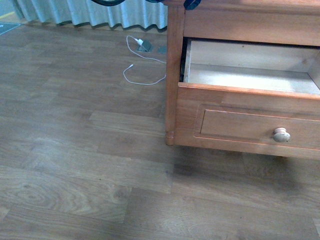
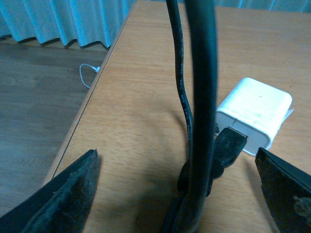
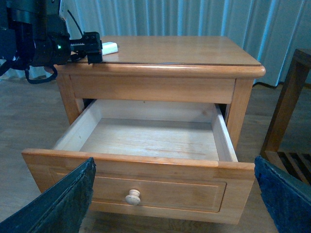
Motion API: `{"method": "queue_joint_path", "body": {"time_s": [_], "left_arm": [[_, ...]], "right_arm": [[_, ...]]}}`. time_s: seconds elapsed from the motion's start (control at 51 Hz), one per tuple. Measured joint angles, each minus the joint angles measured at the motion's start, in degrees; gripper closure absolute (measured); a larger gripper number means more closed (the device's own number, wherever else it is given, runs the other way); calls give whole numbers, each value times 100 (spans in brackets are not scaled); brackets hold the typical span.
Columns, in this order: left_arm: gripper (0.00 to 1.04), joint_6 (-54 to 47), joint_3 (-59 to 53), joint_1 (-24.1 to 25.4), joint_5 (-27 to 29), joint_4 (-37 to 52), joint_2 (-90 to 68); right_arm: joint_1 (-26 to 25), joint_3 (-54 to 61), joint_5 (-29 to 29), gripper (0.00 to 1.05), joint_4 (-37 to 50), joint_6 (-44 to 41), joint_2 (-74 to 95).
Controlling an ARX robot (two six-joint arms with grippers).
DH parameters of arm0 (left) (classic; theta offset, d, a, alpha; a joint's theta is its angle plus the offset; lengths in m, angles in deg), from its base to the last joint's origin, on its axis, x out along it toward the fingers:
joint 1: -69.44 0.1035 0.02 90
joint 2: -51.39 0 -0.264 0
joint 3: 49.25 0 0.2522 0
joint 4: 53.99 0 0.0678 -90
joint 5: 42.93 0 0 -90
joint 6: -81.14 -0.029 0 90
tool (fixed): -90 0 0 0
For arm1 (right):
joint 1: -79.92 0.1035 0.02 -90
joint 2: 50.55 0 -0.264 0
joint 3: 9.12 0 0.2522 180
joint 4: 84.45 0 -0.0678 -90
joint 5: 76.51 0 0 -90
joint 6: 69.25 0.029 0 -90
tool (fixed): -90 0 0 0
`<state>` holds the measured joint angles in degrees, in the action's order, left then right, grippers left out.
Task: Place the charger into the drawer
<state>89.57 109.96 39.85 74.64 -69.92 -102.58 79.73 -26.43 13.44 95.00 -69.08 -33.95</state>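
The charger (image 2: 255,114), a small white block, lies on the nightstand's top (image 2: 131,107). Its thick black cable (image 2: 201,97) runs from a plug at the block's near edge down between the fingers of my left gripper (image 2: 180,193). That gripper is open above the tabletop, and the block sits toward one finger (image 2: 286,189). The drawer (image 3: 146,187) is pulled out and its pale interior (image 3: 150,138) holds nothing. My right gripper (image 3: 174,191) hangs open in front of the drawer front, near its round knob (image 3: 132,196). The right wrist view also shows the charger (image 3: 110,47) by the left gripper (image 3: 92,47).
A white adapter with a thin white cable (image 1: 142,46) lies on the wood floor near the curtain (image 1: 100,12). The open drawer (image 1: 250,117) juts out at the front view's right. A wooden frame (image 3: 291,121) stands beside the nightstand.
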Motion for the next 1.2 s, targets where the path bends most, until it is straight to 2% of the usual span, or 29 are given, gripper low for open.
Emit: {"method": "queue_joint_path", "body": {"time_s": [0.176, 0.275, 0.431, 0.529, 0.902, 1.098, 1.196], "left_arm": [[46, -55, 695, 0, -46, -437, -315], [62, -52, 678, 17, -52, -428, -319], [87, -48, 13, 20, -81, -50, 13], [97, -66, -518, 37, -96, 205, 326], [98, -76, -3609, 127, -564, 1445, 2500], [98, 39, -5965, -101, -1300, 1775, 4286], [98, 136, -6693, -243, -1659, 1790, 4690]], "right_arm": [[0, 0, 0, 8, 0, 0, 0], [0, 0, 0, 8, 0, 0, 0], [0, 0, 2, 8, 0, 0, 0], [0, 0, 2, 8, 0, 0, 0], [0, 0, 0, 8, 0, 0, 0], [0, 0, 0, 8, 0, 0, 0], [0, 0, 0, 8, 0, 0, 0]]}}
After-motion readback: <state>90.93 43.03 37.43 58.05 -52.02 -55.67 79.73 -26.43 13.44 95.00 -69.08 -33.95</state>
